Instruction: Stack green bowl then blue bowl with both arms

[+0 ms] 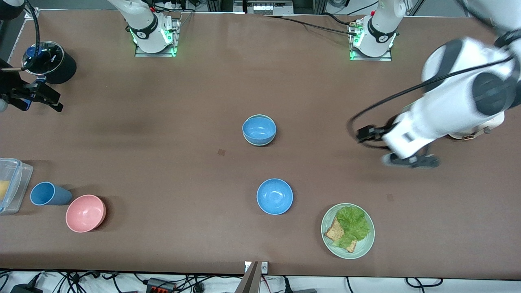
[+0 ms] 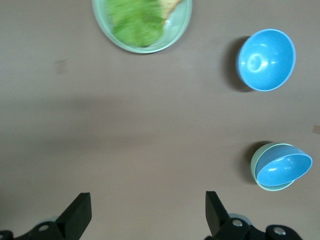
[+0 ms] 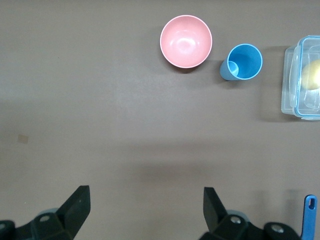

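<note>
A blue bowl (image 1: pixel 259 128) sits slightly tilted inside the green bowl (image 1: pixel 257 144) at the table's middle. The pair also shows in the left wrist view, blue bowl (image 2: pixel 284 169) in green bowl (image 2: pixel 256 162). A second blue bowl (image 1: pixel 274 196) (image 2: pixel 266 60) stands alone, nearer the front camera. My left gripper (image 1: pixel 411 160) (image 2: pixel 147 215) is open and empty over bare table toward the left arm's end, apart from the stack. My right gripper (image 3: pixel 145 212) is open and empty, high over bare table toward the right arm's end. It is at the left edge of the front view.
A pale green plate (image 1: pixel 328 239) (image 2: pixel 182 25) with lettuce and toast lies near the front edge. A pink bowl (image 1: pixel 85 213) (image 3: pixel 186 41), a blue cup (image 1: pixel 47 193) (image 3: pixel 242 62) and a clear container (image 1: pixel 10 185) (image 3: pixel 300 82) sit at the right arm's end. A black round object (image 1: pixel 49 63) stands there too.
</note>
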### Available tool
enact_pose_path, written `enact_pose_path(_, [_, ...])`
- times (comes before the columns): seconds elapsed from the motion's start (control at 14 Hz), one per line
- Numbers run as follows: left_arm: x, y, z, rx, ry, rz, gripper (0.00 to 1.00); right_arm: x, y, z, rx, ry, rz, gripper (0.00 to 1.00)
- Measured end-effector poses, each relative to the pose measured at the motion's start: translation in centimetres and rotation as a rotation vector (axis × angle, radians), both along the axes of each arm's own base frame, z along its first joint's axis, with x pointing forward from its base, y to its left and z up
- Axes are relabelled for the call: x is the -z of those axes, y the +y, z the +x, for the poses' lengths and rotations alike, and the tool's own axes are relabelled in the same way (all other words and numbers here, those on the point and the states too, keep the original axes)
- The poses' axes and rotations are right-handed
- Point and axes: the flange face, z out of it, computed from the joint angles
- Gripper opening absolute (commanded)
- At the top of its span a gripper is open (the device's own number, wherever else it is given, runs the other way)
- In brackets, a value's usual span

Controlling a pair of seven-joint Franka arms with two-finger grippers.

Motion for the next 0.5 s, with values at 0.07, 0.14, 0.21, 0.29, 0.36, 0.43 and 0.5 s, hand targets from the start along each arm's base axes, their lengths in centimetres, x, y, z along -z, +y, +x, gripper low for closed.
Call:
enact_pose_path(0.07, [-0.7,2.2,-0.9,-0.013,-0.005,0.013,1.0,0.1,0.0,-0.1,0.0,0.008,0.0,1.0])
enact_pose_path(0.14, [-1.4,4.0,-1.8,-0.024,-0.013,0.022,1.0,0.2,0.0,-0.1,0.0,0.015,0.001,1.0])
enact_pose_path(0.21, [-2.3,5.1,-2.6,-0.031,-0.022,0.028,1.0,0.3,0.0,-0.1,0.0,0.02,0.001,1.0])
enact_pose_path(0.29, [-2.9,5.5,-3.4,-0.033,-0.027,0.035,1.0,0.3,0.0,-0.2,0.0,0.024,0.001,1.0])
enact_pose_path(0.36, [-3.3,5.4,-4.1,-0.032,-0.03,0.04,1.0,0.3,0.0,-0.2,0.0,0.026,0.001,1.0])
enact_pose_path(0.43, [-3.4,5.2,-4.5,-0.031,-0.03,0.044,1.0,0.3,0.0,-0.2,0.0,0.027,0.002,1.0])
enact_pose_path(0.5, [-3.4,5.4,-4.7,-0.033,-0.029,0.046,1.0,0.3,0.0,-0.2,0.0,0.028,0.002,1.0])
